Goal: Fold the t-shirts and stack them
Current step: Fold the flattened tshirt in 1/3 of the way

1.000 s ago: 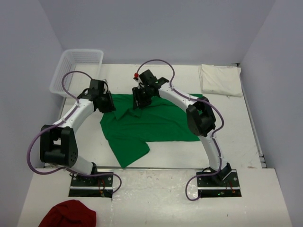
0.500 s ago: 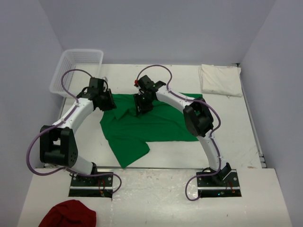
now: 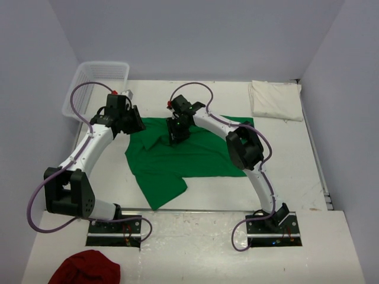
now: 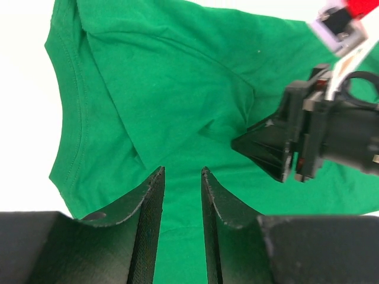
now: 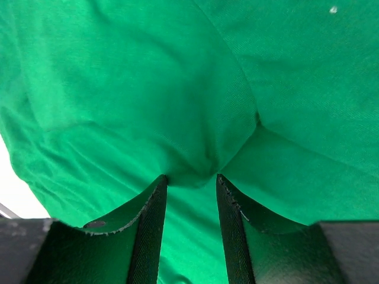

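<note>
The green t-shirt [image 3: 177, 155] lies spread and wrinkled on the table, one part hanging toward the front. The cream-white t-shirt [image 3: 275, 99] lies folded at the back right. My left gripper [image 3: 131, 121] hovers over the green shirt's left edge; in the left wrist view [image 4: 182, 171] its jaws stand a little apart with nothing between them. My right gripper [image 3: 177, 132] presses down on the shirt's upper middle. In the right wrist view [image 5: 189, 177] its jaws are apart with a puckered ridge of green cloth [image 5: 195, 165] at the tips. The right gripper also shows in the left wrist view [image 4: 260, 145].
A white plastic basket [image 3: 95, 83] stands at the back left, close behind my left arm. A dark red cloth [image 3: 83, 269] lies on the near platform at the front left. The arm bases [image 3: 115, 228] sit at the near edge.
My right gripper has come down and forward onto the green shirt. My left gripper has risen over the shirt's edge, its arm stretching farther out.
</note>
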`<state>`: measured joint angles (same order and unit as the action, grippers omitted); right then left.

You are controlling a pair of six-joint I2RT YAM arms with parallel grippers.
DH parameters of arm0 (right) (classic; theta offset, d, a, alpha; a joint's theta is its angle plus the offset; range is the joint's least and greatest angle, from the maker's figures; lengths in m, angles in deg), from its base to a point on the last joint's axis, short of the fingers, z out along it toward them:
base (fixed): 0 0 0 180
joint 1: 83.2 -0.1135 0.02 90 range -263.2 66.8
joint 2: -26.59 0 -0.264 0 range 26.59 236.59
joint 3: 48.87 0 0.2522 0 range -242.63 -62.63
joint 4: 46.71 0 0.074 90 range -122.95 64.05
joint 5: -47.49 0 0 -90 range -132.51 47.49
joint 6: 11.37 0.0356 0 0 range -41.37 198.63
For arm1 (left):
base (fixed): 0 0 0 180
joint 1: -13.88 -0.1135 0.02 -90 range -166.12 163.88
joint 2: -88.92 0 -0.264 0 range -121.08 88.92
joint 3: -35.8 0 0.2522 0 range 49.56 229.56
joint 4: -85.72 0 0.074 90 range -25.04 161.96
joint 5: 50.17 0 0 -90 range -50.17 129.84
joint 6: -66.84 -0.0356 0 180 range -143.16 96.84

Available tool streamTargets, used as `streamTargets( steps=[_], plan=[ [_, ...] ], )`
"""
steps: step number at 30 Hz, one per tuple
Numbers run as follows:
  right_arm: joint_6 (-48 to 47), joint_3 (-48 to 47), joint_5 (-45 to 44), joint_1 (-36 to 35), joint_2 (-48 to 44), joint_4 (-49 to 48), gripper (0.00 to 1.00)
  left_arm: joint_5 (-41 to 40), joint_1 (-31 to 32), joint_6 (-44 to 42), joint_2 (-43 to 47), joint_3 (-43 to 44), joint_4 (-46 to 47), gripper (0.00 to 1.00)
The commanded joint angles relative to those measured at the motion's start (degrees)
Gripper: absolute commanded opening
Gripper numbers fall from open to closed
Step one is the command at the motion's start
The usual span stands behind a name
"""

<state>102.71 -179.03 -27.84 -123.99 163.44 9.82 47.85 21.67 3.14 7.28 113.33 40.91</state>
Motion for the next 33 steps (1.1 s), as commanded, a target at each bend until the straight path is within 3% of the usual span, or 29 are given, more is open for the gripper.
streamTargets(
  steps=[1,7,11,14,15,23,29,33],
  plan=[
    [1.0,-2.6,1.1,-1.0,1.0,0.2,0.4,1.5,0.2,-1.5,1.9,2.7,-0.4,0.33],
    [0.9,-3.1,0.5,-1.1,1.6,0.6,0.37,2.9,0.2,-1.3,2.5,2.2,0.0,0.33],
    [0.7,-3.7,0.4,-1.2,1.8,1.1,0.23,2.6,0.2,-1.6,2.7,2.1,-0.1,0.33],
    [0.9,-3.1,-0.3,-1.3,1.1,0.7,0.03,2.4,0.2,-1.6,2.8,1.6,-0.1,0.33],
    [0.9,-3.0,-0.6,-1.4,0.9,0.7,0.02,2.3,0.2,-1.6,2.7,1.2,0.1,0.33],
    [0.4,-5.3,-1.1,-1.8,-2.4,2.4,0.01,-0.3,0.3,-1.7,0.8,-1.1,1.8,0.34],
    [0.2,-5.9,-1.2,-2.0,-3.4,3.1,0.02,-1.3,0.3,0.6,-9.0,-1.7,5.6,0.3],
    [0.1,-6.1,-0.7,-2.1,-3.1,3.3,0.02,-2.3,0.2,2.1,-15.0,0.2,6.4,0.16]
  ],
)
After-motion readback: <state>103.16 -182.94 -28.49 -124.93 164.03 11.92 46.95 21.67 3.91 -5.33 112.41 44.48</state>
